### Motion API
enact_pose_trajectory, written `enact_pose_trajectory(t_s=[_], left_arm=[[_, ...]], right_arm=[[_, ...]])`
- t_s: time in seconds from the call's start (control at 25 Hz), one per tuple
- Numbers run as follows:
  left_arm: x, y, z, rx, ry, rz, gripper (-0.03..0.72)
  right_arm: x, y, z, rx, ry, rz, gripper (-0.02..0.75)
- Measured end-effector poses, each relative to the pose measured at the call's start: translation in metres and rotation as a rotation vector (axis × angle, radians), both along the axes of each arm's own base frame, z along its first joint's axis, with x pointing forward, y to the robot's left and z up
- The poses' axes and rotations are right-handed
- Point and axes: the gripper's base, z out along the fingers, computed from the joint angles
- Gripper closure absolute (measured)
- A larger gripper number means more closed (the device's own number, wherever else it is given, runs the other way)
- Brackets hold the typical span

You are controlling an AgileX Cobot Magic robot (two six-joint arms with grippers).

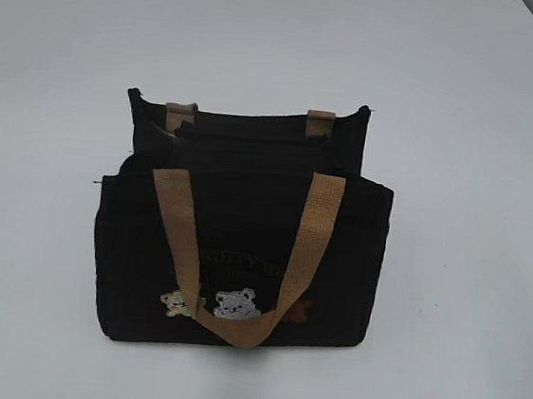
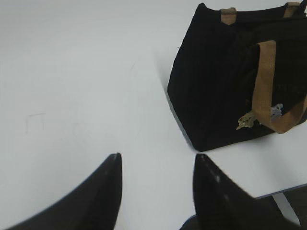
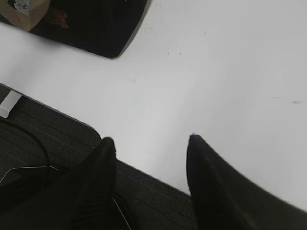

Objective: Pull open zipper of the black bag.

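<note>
White tabletop, bare around the load. Black bag upright at its middle, tan handle draped down the front over the small bears. Zipper along the bag's top edge; pull not made out. Left gripper and right gripper well short of the bag, jaws apart, empty.
</note>
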Motion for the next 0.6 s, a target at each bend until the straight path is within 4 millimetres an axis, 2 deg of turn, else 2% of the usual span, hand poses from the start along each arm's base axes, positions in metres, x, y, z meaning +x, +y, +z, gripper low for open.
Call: enact_pose_trajectory(t_s=[0.32,0.6], left_arm=[[0.0000,0.0000,0.0001,0.000,-0.001,0.000,0.323],[0.0009,-0.0005,0.0002,-0.001,-0.002,0.089,0.323]], right_arm=[[0.0001,0.0000,0.0000,0.001,0.000,-0.004,0.358],[-0.0066,-0.0059,0.0010,0.022,-0.063,-0.209,0.358]])
